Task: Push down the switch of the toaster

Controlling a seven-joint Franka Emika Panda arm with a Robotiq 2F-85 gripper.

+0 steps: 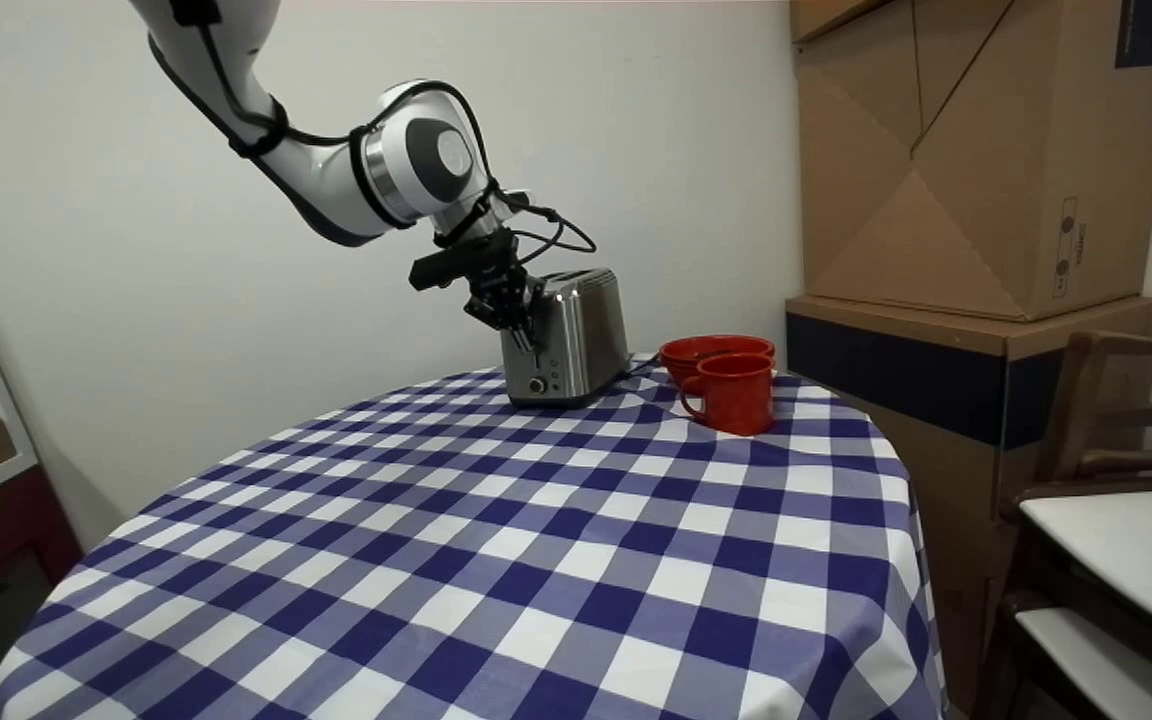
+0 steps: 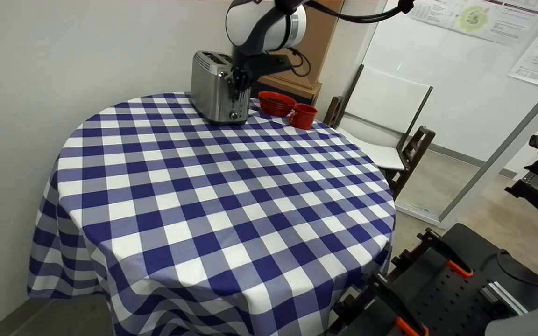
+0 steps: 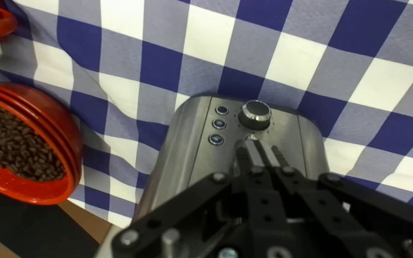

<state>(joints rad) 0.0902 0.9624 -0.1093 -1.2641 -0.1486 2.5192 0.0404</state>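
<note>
A red bowl (image 3: 59, 114) is sitting at nine o'clock in the wrist view, and it is holding lots of dark brown coffee beans (image 3: 16, 143). Bare red is showing inside it, below the beans, at six o'clock. A red mug (image 1: 741, 400) is standing near the bowl, and its inside is hiding from view. With the silver toaster (image 1: 576, 340) as the middle of the clock, the bowl is resting near three o'clock and the mug near four o'clock in both exterior views. The toaster is standing upright near twelve o'clock on the round checked tablecloth (image 2: 222, 186) in an exterior view, and dark slots (image 2: 214, 58) are showing on its top. In the wrist view, the claw (image 3: 262, 152) is pointing at the toaster's front face, at six o'clock from the knob (image 3: 255, 114), and its two fingers are sitting pressed together. The switch is blending in with the claw, so I cannot tell how it stands. The blue and white tablecloth is hanging down in folds. A pale wall (image 1: 626, 130) is rising behind the toaster. Big cardboard boxes (image 1: 936, 200) are standing stacked, about two o'clock from the mug, and a white chair (image 2: 385, 100) is standing near three o'clock from it in an exterior view.
</note>
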